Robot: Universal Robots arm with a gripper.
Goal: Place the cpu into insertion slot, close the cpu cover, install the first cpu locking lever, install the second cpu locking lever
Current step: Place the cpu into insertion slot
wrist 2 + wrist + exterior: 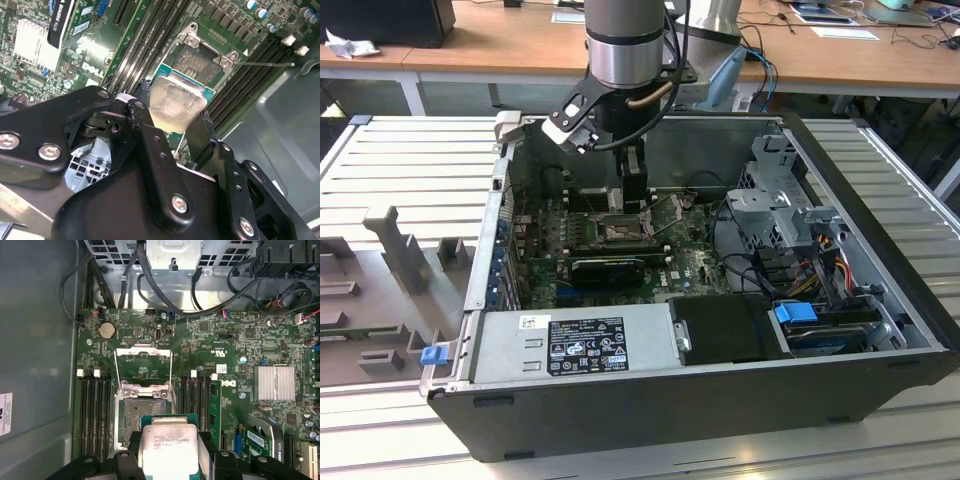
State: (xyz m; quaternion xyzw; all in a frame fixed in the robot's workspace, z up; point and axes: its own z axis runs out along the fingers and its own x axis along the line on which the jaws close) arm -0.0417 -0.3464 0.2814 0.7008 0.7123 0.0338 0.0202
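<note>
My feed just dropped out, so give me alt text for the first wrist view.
The fingers grip the cpu, silver top showing, close to the open insertion slot in the green motherboard. The cpu cover stands flipped open beyond the slot, with memory slots on both sides.

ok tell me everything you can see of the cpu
The cpu is a small flat square chip with a pale silver-grey metal lid, smudged, on a green board edge. It is clamped by two opposite sides between the tool's black fingers, lid facing the wrist cameras, over the near edge of the open insertion slot, not seated.
</note>
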